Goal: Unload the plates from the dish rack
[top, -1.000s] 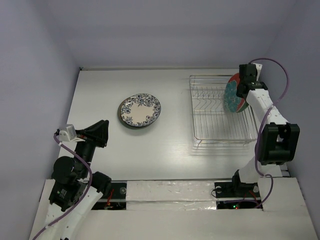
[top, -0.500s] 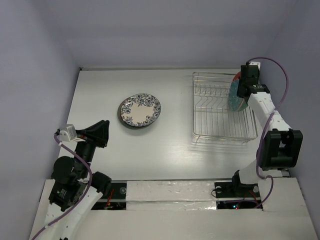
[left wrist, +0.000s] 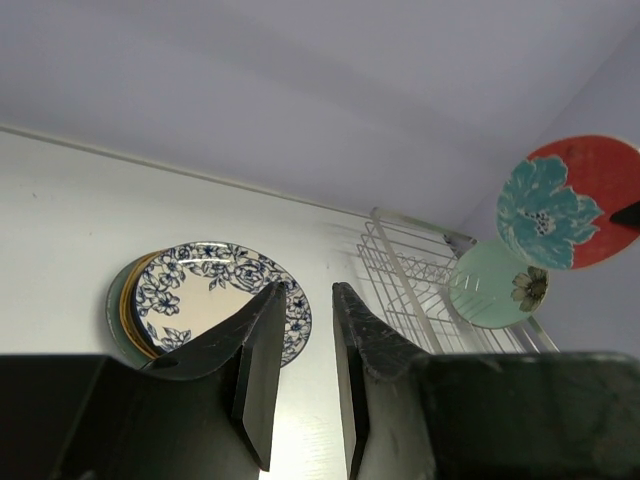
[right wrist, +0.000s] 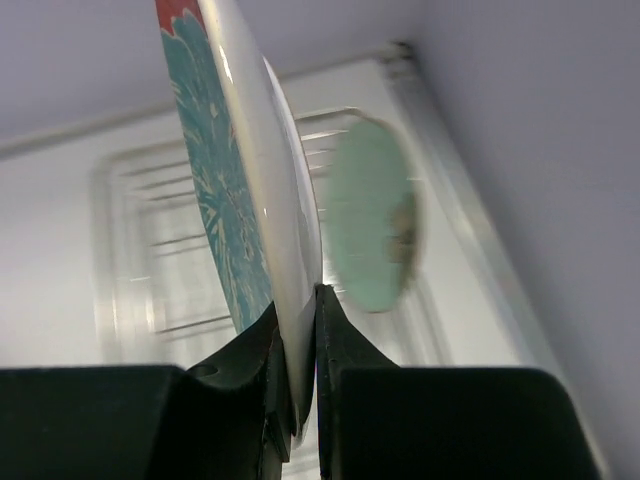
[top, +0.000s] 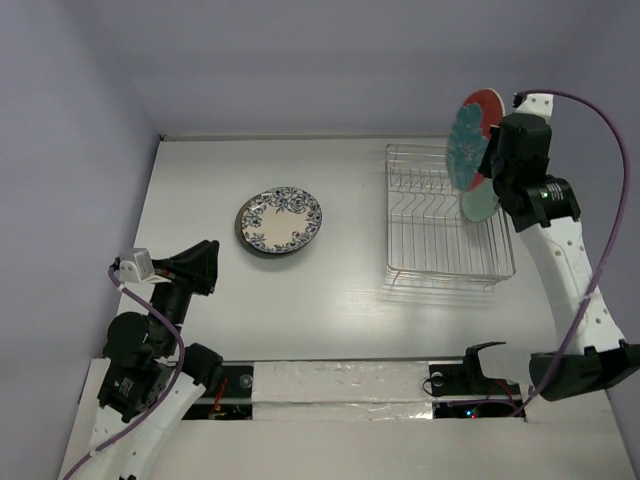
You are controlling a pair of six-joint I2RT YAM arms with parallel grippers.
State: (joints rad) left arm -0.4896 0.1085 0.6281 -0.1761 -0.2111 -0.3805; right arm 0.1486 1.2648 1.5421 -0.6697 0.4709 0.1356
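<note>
While the desk (top: 340,300) carries the dish rack (top: 440,240) on its right side, the stack of plates (top: 280,220) lies well apart to the left of it. We see the red-rimmed plate (top: 465,140) upright on its edge above the far right part of the rack, its flower face turned left, toward the stack. The pale green plate (top: 480,203) stands in the rack just below it. The right tool (right wrist: 297,330) is clenched on the rim of the red-rimmed plate. We judge that the coming move goes leftward and must lay this plate flat. The left tool (left wrist: 307,292), nearer to the stack, has its jaws a little apart and holds nothing.
</note>
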